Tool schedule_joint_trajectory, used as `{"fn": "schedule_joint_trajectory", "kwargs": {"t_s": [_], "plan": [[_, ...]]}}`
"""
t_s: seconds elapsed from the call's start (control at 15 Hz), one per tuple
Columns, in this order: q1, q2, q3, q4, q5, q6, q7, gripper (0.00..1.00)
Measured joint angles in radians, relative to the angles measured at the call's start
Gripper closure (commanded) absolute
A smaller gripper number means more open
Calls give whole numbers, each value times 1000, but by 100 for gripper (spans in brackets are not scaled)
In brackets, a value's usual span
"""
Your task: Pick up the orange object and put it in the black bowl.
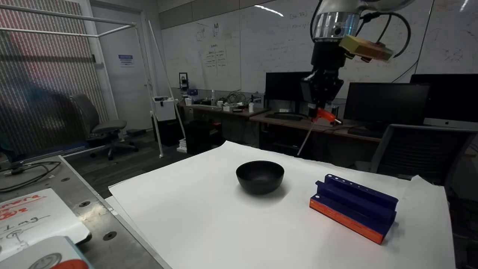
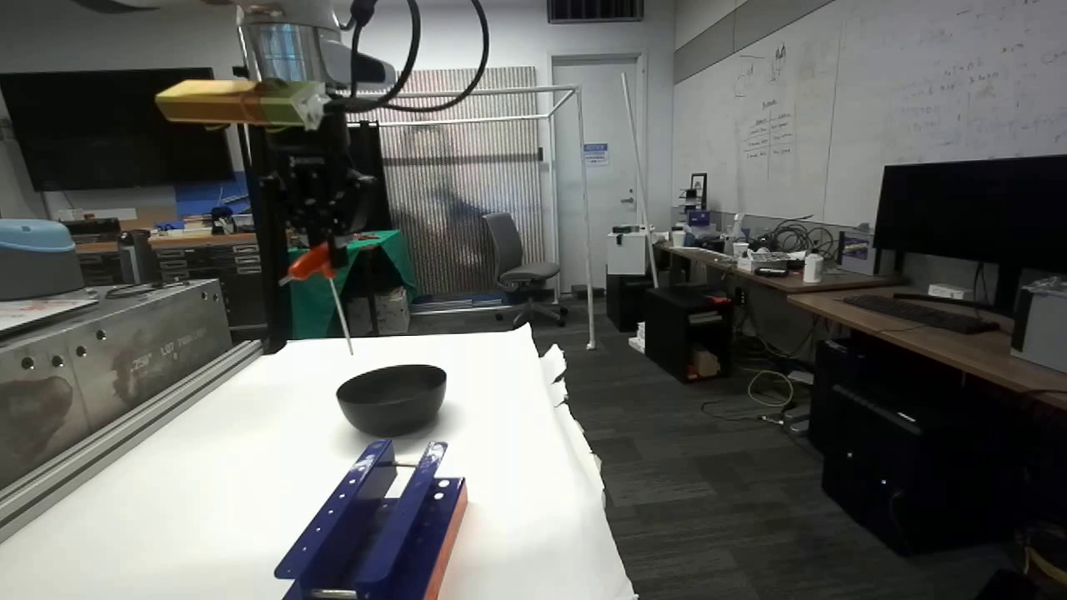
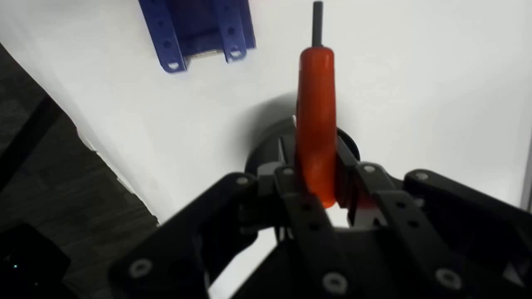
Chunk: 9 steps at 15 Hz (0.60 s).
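At one o'clock in an exterior view, my arm (image 1: pixel 340 6) is whitish grey above a shiny silver collar (image 1: pixel 332 26); a yellow-orange block (image 1: pixel 366 48) sits at its four o'clock, beside looping black cables (image 1: pixel 409 33). At six o'clock in the wrist view, my black gripper (image 3: pixel 318 168) shows pale round screw heads (image 3: pixel 140 268).

in dim light, the black bowl (image 1: pixel 260 178) casts soft shadow

Your gripper (image 1: pixel 314 110) holds orange object (image 1: pixel 327 115) aloft; on white sheet (image 1: pixel 179 209) — black bowl (image 1: pixel 260 177) upright, blue block (image 1: pixel 353 206) apart.
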Motion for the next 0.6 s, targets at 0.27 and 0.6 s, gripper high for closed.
{"fn": "schedule_joint_trajectory", "kwargs": {"t_s": [0.27, 0.6], "plan": [[0, 21, 0, -54, 15, 300, 40, 95], [1, 185, -1, -118, 13, 678, 96, 95]]}}
